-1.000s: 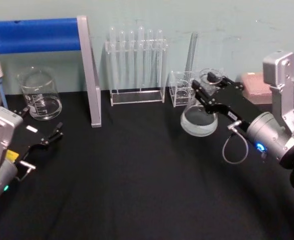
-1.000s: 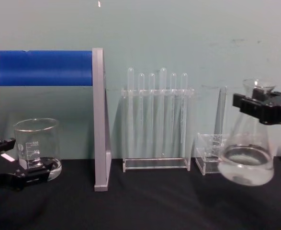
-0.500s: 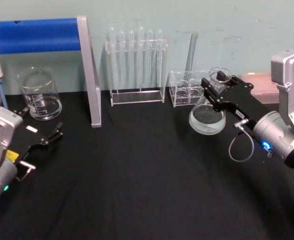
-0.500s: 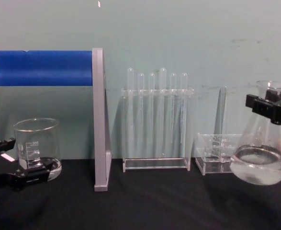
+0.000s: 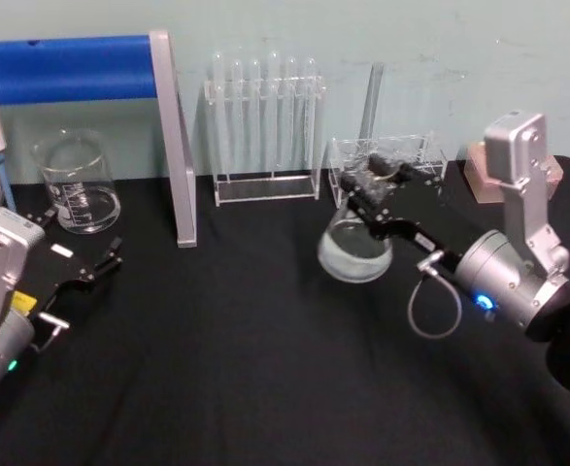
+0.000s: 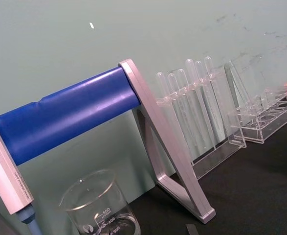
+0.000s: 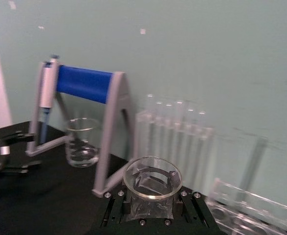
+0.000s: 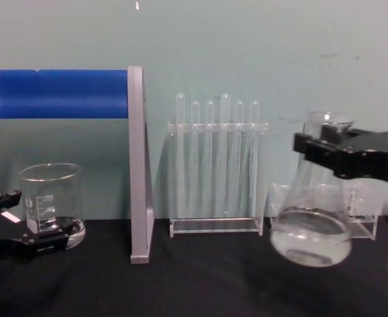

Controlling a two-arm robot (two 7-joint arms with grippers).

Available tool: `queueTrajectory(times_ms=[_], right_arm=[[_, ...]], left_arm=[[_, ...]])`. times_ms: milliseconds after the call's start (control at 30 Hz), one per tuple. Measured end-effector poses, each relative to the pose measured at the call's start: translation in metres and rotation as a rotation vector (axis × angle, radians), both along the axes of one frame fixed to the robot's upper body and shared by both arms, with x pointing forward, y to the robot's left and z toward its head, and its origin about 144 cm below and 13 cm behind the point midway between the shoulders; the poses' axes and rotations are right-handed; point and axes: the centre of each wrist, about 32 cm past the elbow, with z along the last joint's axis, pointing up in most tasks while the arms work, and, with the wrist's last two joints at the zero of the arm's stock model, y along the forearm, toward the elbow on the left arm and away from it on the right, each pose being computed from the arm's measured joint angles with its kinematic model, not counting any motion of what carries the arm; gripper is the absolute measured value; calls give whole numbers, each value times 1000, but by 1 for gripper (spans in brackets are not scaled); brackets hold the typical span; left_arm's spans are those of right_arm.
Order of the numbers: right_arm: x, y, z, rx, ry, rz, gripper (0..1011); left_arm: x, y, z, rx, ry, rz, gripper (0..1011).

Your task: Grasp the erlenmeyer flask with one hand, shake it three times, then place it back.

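Glass erlenmeyer flask [image 8: 310,231] tilted, right gripper [image 8: 329,155] fingers closed on its neck, left gripper [image 5: 79,239] parked, apparently open

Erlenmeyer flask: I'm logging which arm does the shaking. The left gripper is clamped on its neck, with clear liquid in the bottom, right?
Not quite. The right gripper is clamped on the neck of the erlenmeyer flask, as the chest view shows. The left gripper sits open near the beaker. The clear liquid in the bottom is there.
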Motion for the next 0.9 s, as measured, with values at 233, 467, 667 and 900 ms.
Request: queueTrajectory(times_ms=[233, 467, 667, 900], right_arm=[[-7, 15, -1, 1, 3, 87, 450], [-9, 22, -1, -3, 6, 121, 450], [-10, 23, -1, -4, 8, 128, 450], [-10, 22, -1, -2, 8, 124, 450]], left_arm=[[0, 0, 0, 0, 0, 0, 1001], [0, 0, 0, 0, 0, 0, 1002], [0, 0, 0, 0, 0, 0, 1001], [0, 0, 0, 0, 0, 0, 1001]])
